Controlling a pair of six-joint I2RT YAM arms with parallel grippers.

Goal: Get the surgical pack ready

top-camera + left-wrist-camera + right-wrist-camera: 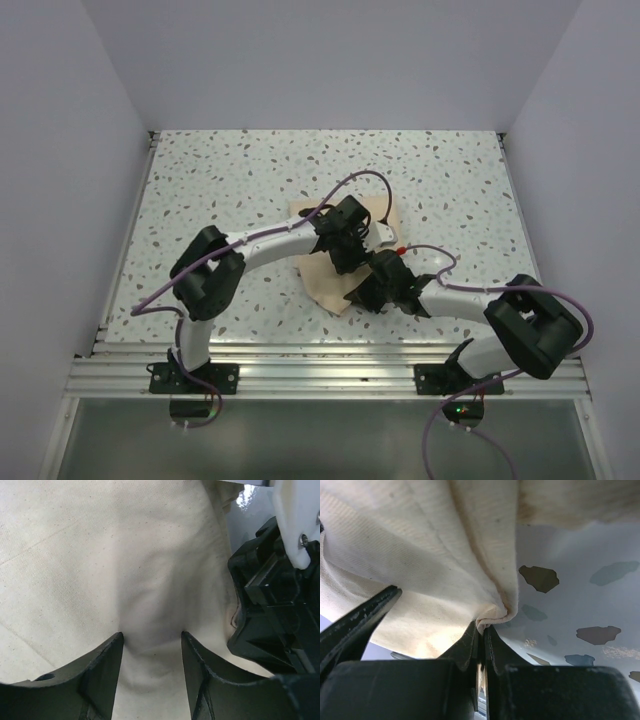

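Observation:
The beige cloth bundle (322, 280) lies folded at the middle of the table, mostly under both grippers. My left gripper (345, 248) is over its top; in the left wrist view the cloth (100, 555) fills the frame and the gripper (151, 637) is open, its fingertips pressed into the fabric, which dents between them. My right gripper (368, 292) is at the bundle's near right edge. In the right wrist view it (485, 625) is shut on a folded edge of the cloth (445, 555). The steel tray, instruments and gauze packets are hidden or out of view.
The speckled table (250, 180) has walls at the left, back and right and a metal rail (330, 375) along the front edge. The right arm's black gripper body (272, 610) sits close to my left fingers.

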